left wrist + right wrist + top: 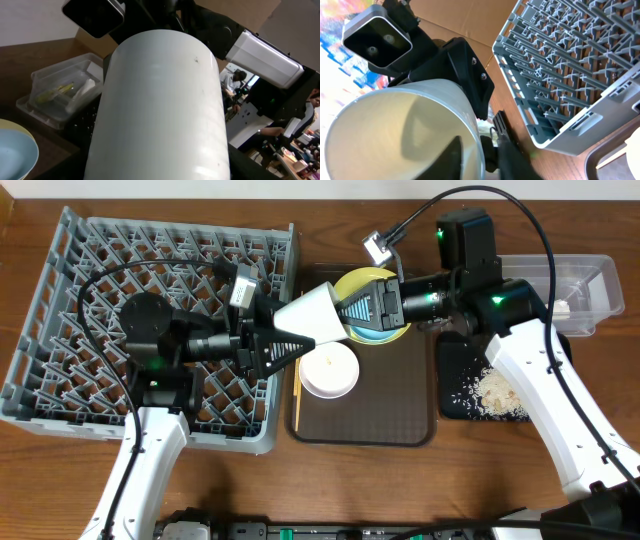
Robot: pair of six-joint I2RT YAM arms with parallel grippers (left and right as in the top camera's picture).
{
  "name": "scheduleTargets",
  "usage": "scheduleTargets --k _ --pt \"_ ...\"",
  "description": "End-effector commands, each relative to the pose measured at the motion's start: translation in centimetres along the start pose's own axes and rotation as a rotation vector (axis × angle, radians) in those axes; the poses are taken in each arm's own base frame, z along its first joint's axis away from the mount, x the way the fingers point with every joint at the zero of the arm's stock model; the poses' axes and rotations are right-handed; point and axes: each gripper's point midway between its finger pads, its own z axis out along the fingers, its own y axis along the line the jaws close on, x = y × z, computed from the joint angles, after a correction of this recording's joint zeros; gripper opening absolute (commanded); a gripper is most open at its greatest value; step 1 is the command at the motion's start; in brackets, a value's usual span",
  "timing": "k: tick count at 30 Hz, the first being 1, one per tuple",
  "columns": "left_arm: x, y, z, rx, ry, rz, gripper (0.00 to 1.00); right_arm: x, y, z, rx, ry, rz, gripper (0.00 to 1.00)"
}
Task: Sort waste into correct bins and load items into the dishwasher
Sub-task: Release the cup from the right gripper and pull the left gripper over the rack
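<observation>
Between both sets of fingers hung the small white cup [315,310]: left fingers [280,350] clamped on its wall, right fingers [360,308] astride its rim, grip unclear. It looked like a handover, with the large grey pegged plastic dish rack [60,290] next.

I log: small white cup [405,130], mouth toward my right hand, gripped by left hand [466,76]; right hand [482,152] at its rim; grey dish rack [570,65] on wooden tabletop [560,161].
</observation>
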Motion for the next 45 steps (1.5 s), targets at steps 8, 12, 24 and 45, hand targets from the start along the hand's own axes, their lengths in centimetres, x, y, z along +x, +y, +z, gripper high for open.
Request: scheduleTargets --k 8,12,24,45 --pt "-1.0 0.2 0.0 -0.028 -0.028 0.036 0.64 -0.4 0.0 -0.7 -0.008 -0.011 0.001 0.45" --pt "-0.9 1.1 -0.1 -0.069 -0.047 0.04 0.64 -1.2 -0.8 -1.9 0.02 -0.052 0.01 0.47" --pt "1.0 9.6 -2.6 -0.494 -0.118 -0.095 0.62 -4.6 -4.9 -7.7 0.176 -0.239 0.029 0.49" --pt "5.3 13.3 -12.3 -1.239 0.005 -0.348 0.55 1.3 -16.2 -13.3 0.907 -0.134 0.12 0.43"
